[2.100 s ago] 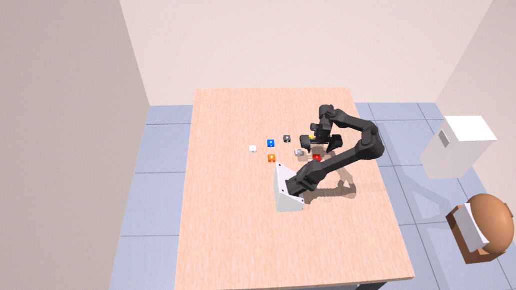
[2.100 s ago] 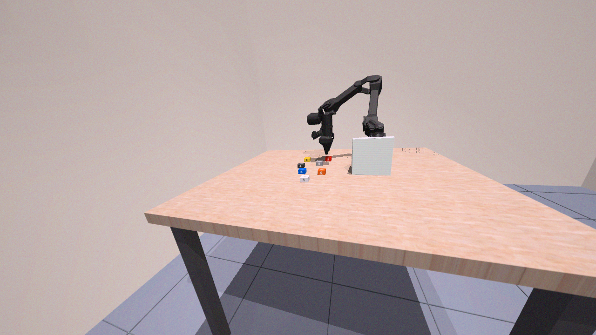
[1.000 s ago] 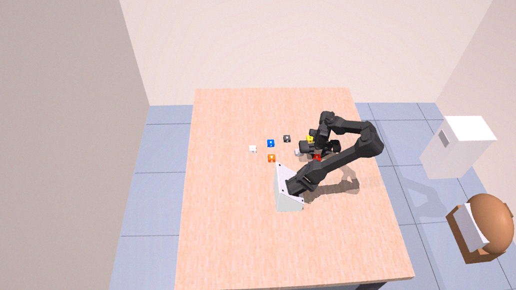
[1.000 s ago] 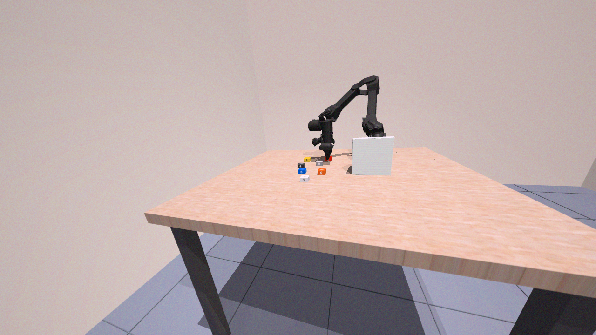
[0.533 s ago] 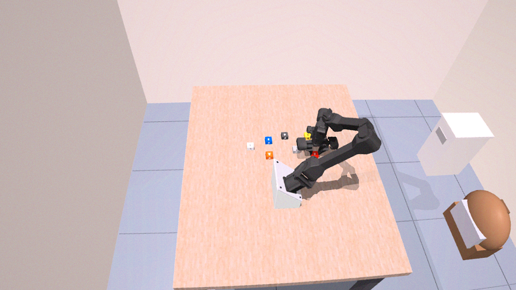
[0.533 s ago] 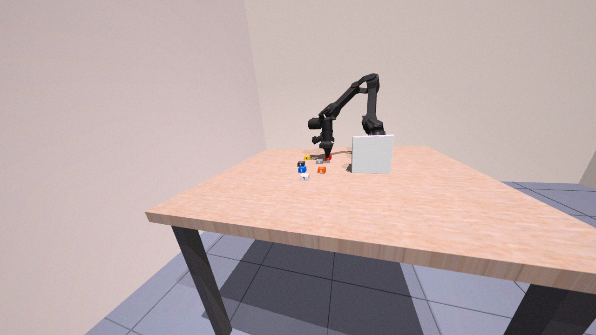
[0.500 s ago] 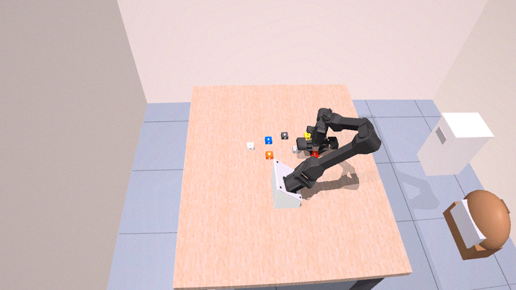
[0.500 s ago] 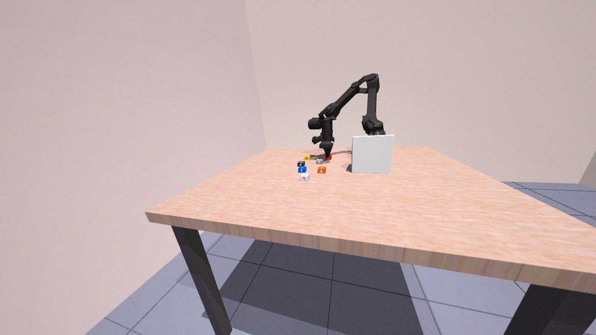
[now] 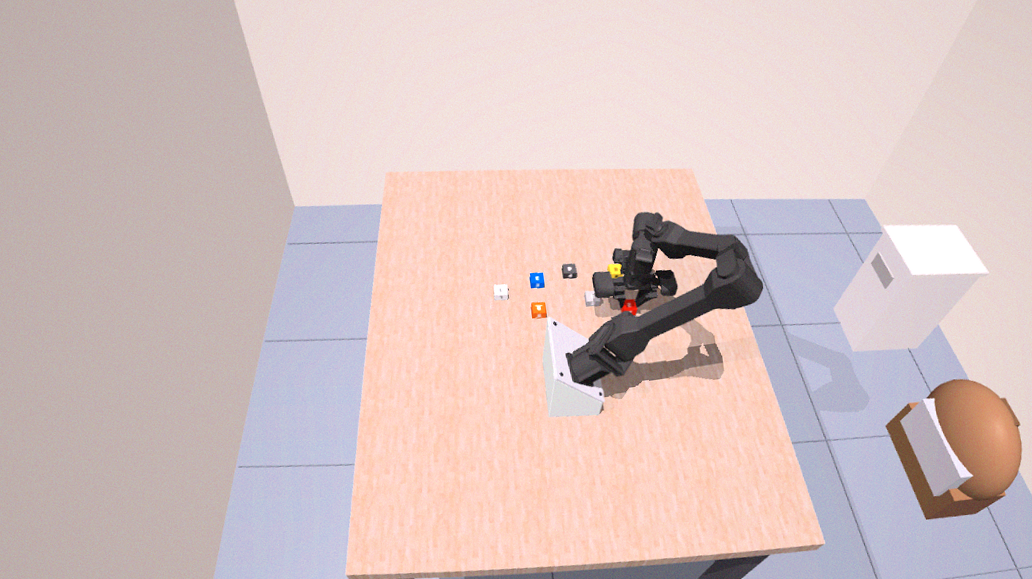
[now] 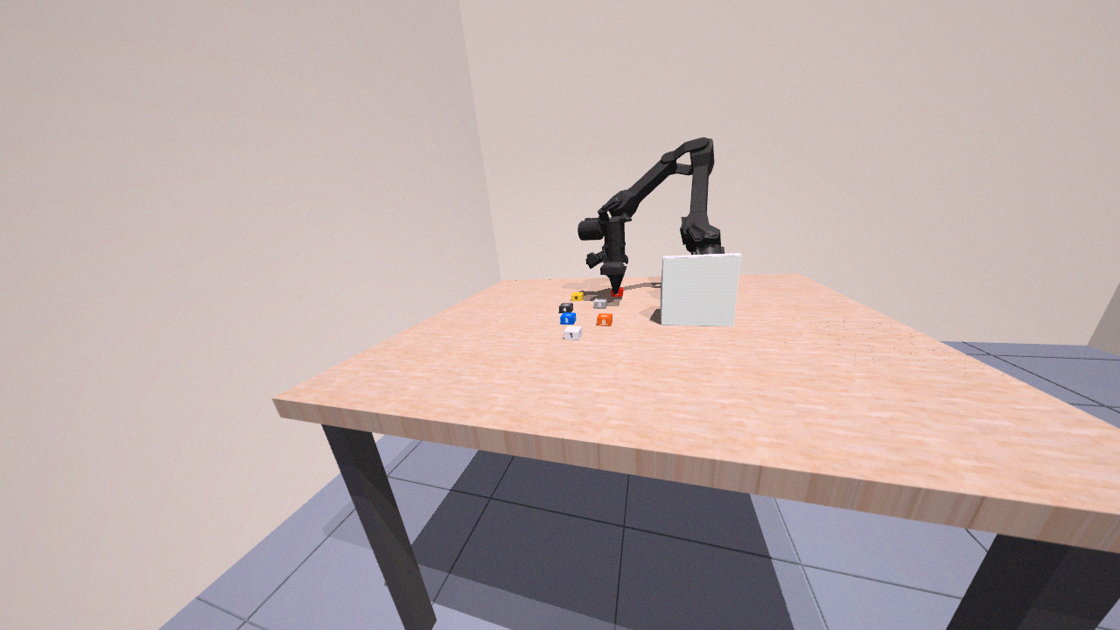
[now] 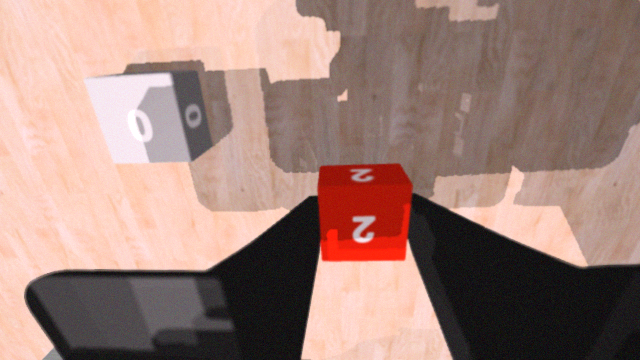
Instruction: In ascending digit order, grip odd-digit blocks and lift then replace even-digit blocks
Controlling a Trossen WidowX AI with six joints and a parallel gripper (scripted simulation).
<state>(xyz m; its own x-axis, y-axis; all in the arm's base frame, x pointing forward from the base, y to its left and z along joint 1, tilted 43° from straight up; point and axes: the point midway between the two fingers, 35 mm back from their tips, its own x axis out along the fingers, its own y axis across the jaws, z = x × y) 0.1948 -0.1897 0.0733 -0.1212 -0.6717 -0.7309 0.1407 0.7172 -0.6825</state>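
My gripper (image 10: 616,292) (image 11: 361,205) is shut on the red block (image 9: 630,308) (image 11: 362,200), which shows a 2. The block is at table level; whether its underside touches is not clear. The grey block (image 9: 591,298) (image 10: 599,304) (image 11: 150,120) shows a 0 and stands left of the fingers in the wrist view. The white block (image 9: 500,292) (image 10: 572,333) shows a 1, the blue block (image 9: 537,279) (image 10: 567,318) a 3 and the black block (image 9: 569,271) (image 10: 565,308) a 4. Digits on the orange block (image 9: 538,311) (image 10: 605,319) and yellow block (image 9: 615,269) (image 10: 577,297) are too small to read surely.
The arm's pale base (image 9: 571,379) (image 10: 699,290) stands on the wooden table (image 9: 473,474) (image 10: 704,391), near the orange block. The yellow block is close beside the gripper body in the top view. A white box (image 9: 926,283) and a brown rounded object (image 9: 975,440) are beyond the table.
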